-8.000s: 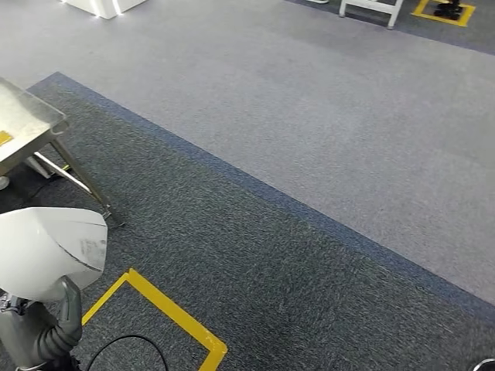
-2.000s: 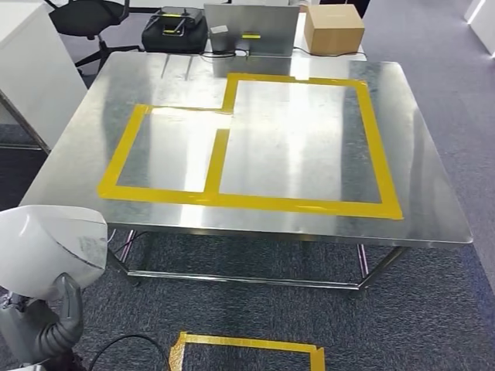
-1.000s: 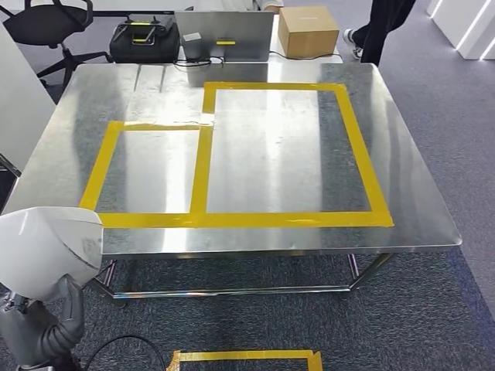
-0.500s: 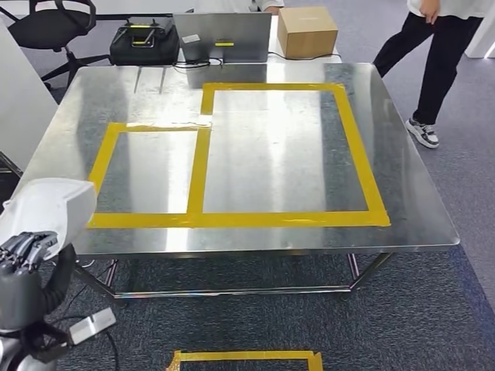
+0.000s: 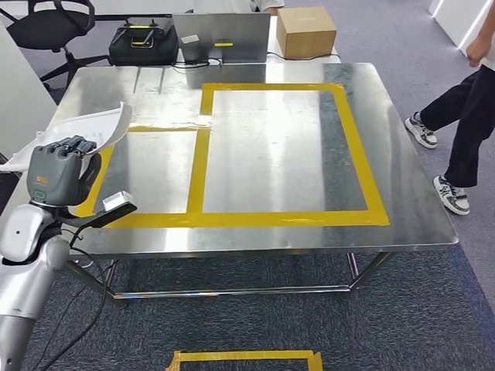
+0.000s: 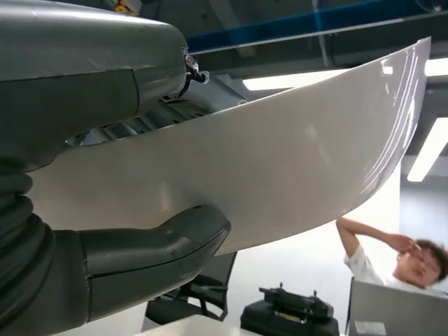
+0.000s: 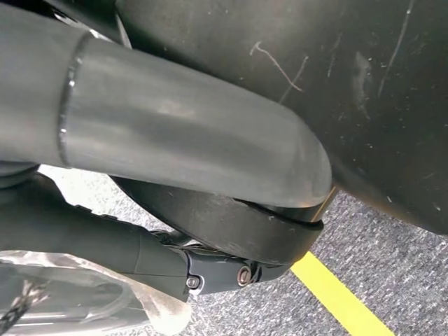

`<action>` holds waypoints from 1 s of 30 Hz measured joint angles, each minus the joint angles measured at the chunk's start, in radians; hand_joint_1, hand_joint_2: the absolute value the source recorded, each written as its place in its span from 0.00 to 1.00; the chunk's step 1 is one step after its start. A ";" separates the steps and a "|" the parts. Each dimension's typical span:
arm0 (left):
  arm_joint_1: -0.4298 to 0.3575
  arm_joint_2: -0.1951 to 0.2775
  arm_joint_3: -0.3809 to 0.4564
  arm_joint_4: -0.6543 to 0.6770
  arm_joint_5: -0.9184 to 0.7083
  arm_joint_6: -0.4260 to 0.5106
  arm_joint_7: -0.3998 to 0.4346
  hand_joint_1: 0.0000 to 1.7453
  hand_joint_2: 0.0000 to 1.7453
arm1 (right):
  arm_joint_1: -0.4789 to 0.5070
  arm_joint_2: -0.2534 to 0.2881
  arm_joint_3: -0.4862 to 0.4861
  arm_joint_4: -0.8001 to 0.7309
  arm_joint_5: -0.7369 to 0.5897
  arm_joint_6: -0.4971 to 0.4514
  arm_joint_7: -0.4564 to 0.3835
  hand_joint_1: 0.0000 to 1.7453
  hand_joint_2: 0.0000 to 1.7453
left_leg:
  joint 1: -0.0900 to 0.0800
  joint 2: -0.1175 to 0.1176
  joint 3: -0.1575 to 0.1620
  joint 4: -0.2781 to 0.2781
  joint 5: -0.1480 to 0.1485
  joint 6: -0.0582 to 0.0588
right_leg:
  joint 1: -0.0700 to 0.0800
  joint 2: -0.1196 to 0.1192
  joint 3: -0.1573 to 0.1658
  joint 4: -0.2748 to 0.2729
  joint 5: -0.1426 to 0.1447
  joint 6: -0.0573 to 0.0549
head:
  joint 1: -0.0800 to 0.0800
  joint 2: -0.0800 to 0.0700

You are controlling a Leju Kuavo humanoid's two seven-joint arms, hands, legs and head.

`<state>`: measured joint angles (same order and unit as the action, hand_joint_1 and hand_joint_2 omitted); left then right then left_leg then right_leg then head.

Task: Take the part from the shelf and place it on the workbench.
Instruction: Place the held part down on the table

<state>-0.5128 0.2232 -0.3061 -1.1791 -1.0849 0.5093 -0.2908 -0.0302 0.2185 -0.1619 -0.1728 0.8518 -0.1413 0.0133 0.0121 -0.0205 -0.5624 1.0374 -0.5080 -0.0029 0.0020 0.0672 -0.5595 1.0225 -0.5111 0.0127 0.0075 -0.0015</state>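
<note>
Laptop (image 5: 223, 37), cardboard box (image 5: 305, 32), black case (image 5: 143, 42) along workbench (image 5: 408, 193) far edge.

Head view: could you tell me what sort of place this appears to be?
Probably a robot test lab in an office-like hall: a steel workbench marked with yellow tape, grey carpet, and a laptop and cardboard box behind it.

Bright overhead light, glare on the steel workbench (image 5: 280, 147); blurred wrist close-ups.
</note>
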 joint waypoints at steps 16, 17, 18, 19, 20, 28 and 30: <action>-0.153 -0.096 -0.163 0.218 -0.042 -0.076 0.027 1.00 1.00 | -0.002 -0.001 0.002 0.000 0.014 0.008 0.000 0.00 0.00 | 0.000 0.000 -0.001 0.000 0.000 0.000 | 0.000 0.000 -0.002 0.000 0.000 0.000 | 0.000 0.000; -0.157 -0.099 -0.169 0.222 -0.042 -0.077 0.028 1.00 1.00 | -0.002 -0.002 0.002 0.000 0.014 0.008 0.000 0.00 0.00 | 0.000 0.000 -0.001 0.000 0.000 0.000 | 0.000 0.000 -0.002 0.000 0.000 0.000 | 0.000 0.000; -0.161 -0.101 -0.175 0.226 -0.042 -0.078 0.029 1.00 1.00 | -0.002 -0.002 0.002 0.000 0.014 0.008 0.000 0.00 0.00 | 0.000 0.000 -0.001 0.000 0.000 0.000 | 0.000 0.000 -0.002 0.000 0.000 0.000 | 0.000 0.000; -0.163 -0.104 -0.180 0.229 -0.042 -0.078 0.030 1.00 1.00 | -0.002 -0.002 0.002 0.000 0.014 0.008 0.000 0.00 0.00 | 0.000 0.000 -0.001 0.000 0.000 0.000 | 0.000 0.000 -0.002 0.000 0.000 0.000 | 0.000 0.000; -0.165 -0.105 -0.185 0.232 -0.042 -0.079 0.032 1.00 1.00 | -0.002 -0.002 0.002 0.000 0.014 0.008 0.000 0.00 0.00 | 0.000 0.000 -0.001 0.000 0.000 0.000 | 0.000 0.000 -0.002 0.000 0.000 0.000 | 0.000 0.000; -0.169 -0.113 -0.205 0.238 -0.021 -0.076 0.058 1.00 1.00 | -0.002 -0.002 0.002 0.000 0.014 0.010 0.002 0.00 0.00 | 0.000 0.000 -0.001 -0.001 0.000 0.000 | 0.000 0.000 -0.002 0.000 0.000 0.000 | 0.000 0.000; -0.170 -0.111 -0.206 0.238 -0.015 -0.076 0.065 1.00 1.00 | -0.001 -0.002 0.002 0.000 0.014 0.012 0.002 0.00 0.00 | 0.000 0.000 -0.001 -0.001 0.000 0.000 | 0.000 0.000 -0.002 0.000 0.000 0.000 | 0.000 0.000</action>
<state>-0.6825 0.1121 -0.5117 -0.9409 -1.1002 0.4330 -0.2260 -0.0317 0.2163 -0.1595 -0.1728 0.8660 -0.1297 0.0148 0.0121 -0.0202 -0.5634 1.0365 -0.5081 -0.0029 0.0023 0.0670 -0.5613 1.0225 -0.5113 0.0127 0.0073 -0.0015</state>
